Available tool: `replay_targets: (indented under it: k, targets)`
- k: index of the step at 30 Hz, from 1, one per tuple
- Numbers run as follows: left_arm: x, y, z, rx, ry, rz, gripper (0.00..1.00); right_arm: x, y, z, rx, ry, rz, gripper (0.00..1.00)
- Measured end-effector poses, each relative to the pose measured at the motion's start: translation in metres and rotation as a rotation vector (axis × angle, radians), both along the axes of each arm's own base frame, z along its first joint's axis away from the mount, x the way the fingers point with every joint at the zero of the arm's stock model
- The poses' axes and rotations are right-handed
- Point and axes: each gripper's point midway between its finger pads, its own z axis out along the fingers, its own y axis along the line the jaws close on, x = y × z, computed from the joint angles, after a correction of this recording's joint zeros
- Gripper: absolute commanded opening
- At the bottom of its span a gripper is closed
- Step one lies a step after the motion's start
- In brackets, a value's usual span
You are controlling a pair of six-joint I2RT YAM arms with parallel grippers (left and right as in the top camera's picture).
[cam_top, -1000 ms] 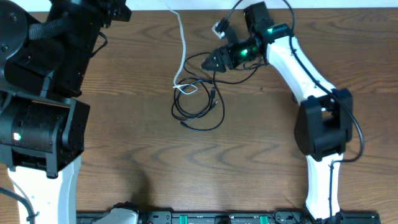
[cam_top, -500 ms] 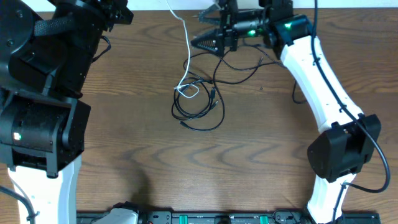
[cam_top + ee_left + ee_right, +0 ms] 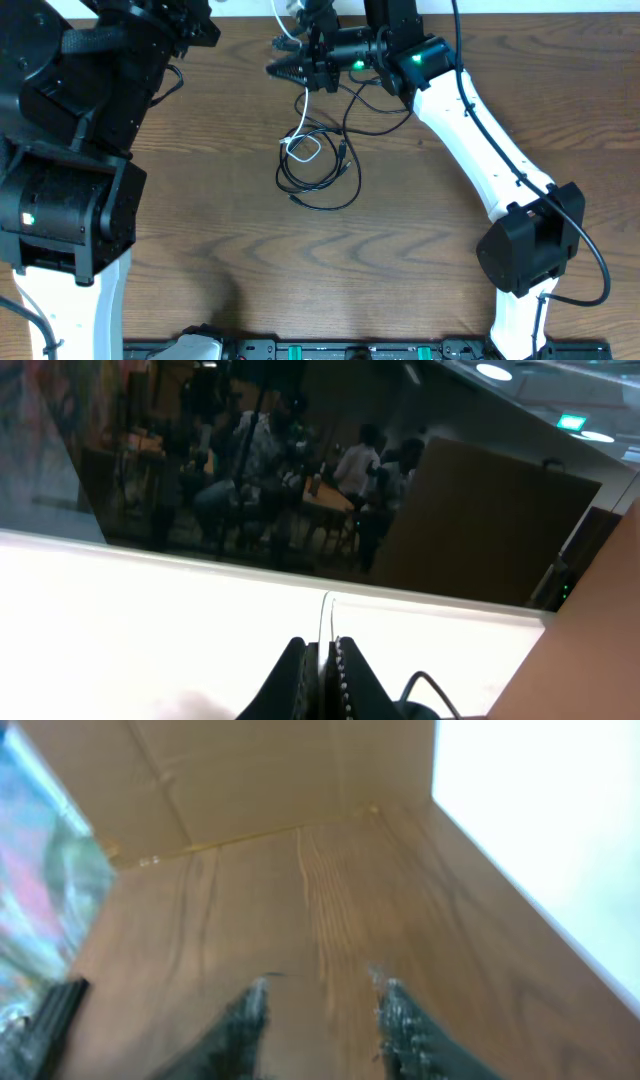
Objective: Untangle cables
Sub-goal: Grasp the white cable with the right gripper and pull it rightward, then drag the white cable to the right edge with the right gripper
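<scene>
Hovering parted and empty beside the white cable [image 3: 303,105], the right pincer [image 3: 320,990] should be closed squarely across it; its far end is clenched in the left pincer [image 3: 322,650], black cables [image 3: 318,175] looped on the surface [image 3: 400,250].

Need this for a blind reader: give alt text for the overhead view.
The right tool sits by a white cable near the far edge of the wooden table. The cable runs down into a loose tangle of black cables mid-table; the bulky left arm fills the left side.
</scene>
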Motion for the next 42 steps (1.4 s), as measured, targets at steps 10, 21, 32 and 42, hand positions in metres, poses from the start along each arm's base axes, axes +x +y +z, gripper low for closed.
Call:
replay_targets:
  k: [10,21,32,42]
  targets:
    - [0.005,0.011,-0.028,0.021,0.112,0.048,0.08,0.018,-0.019,-0.02,-0.052,0.178,-0.139,0.01]
    - [0.029,0.031,-0.119,0.101,0.443,0.164,0.08,0.032,-0.131,-0.012,-0.231,0.327,-0.565,0.01]
    - [0.06,0.027,-0.212,0.195,0.746,0.161,0.37,-0.015,-0.246,0.126,-0.09,0.082,-0.852,0.01]
    - [0.068,0.026,-0.246,0.225,0.852,0.162,0.58,-0.031,-0.343,0.183,0.001,-0.069,-1.102,0.01]
